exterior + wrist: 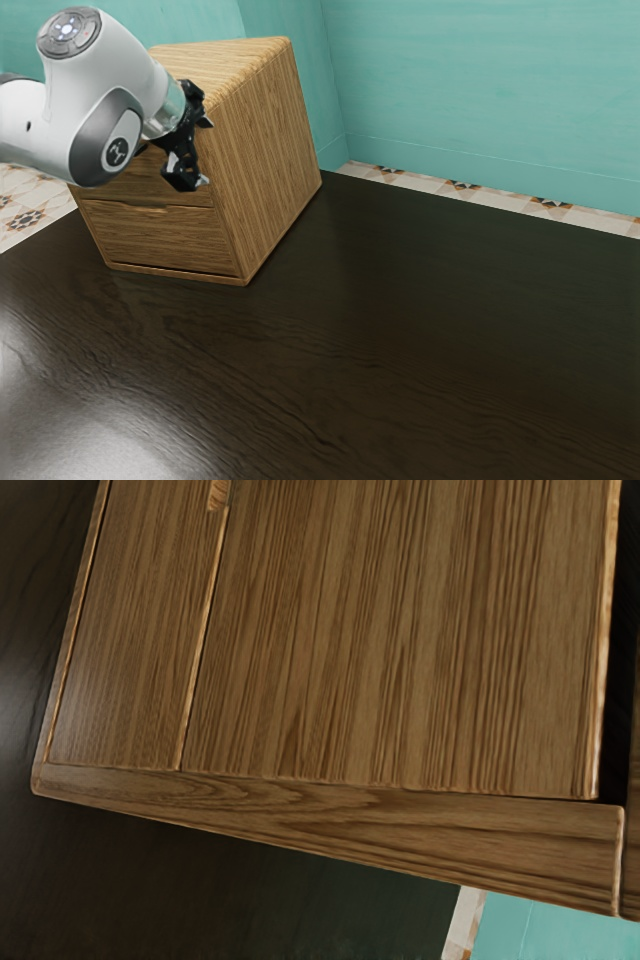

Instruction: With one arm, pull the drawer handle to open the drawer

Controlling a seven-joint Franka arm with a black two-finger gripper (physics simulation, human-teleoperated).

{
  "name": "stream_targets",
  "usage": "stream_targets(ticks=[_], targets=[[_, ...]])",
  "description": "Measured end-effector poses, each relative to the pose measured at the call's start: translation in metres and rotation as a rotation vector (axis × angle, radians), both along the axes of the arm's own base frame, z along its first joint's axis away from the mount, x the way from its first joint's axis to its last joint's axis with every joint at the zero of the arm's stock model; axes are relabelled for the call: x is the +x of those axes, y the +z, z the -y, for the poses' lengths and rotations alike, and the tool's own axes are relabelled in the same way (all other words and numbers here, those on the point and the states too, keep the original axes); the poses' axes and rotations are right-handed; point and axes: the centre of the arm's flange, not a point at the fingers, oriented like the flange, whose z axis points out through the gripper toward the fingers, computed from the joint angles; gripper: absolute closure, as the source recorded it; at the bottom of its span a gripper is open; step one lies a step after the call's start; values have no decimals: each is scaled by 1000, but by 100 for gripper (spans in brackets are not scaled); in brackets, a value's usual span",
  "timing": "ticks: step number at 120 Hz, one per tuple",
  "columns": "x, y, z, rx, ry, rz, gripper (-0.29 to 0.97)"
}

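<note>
Wooden cabinet (262, 130) sits at the far corner of the dark bench (400, 350), back twd the teal wall (480, 80), front face turned twd the exterior view's lower left. That puts the face square to the arm (90, 110), which I judge is why the reach comes in level rather than from above.

The claw (188, 162) hangs right up against the upper part of that face, just beside the top drawer (130, 188). Can't tell if it's open or closed, and no handle can be made out w/ certainty. A seam splits the top drawer from the lower drawer front (165, 238).

Wrist view looks at the cabinet (400, 630) from close in, w/ a thin seam (200, 640) between two panels and a base moulding (330, 825) running along the bench (150, 900).

Both fronts look flush w/ the carcass, so prob. nothing is pulled out yet (contents, if any, are hidden behind the shut fronts). Approach stage, by my read; the pull has to run straight out from the face.
</note>
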Motion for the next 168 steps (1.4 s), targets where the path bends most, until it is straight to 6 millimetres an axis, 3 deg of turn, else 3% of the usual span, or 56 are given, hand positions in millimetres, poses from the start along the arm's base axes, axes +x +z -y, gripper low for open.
stream_targets(ticks=[45, 59, 71, 83, 96, 127, 168], targets=[[-14, 4, -13, 1, -16, -6, 0], [-28, 13, -18, -19, -16, -6, 0], [-47, 4, -16, -58, -29, -33, 0], [-64, -5, -50, -73, 29, -56, 0], [-75, 0, -79, -65, 82, -49, 0], [-80, 7, -103, -37, 116, -24, 0], [-80, 5, -113, -22, 126, -29, 0]])
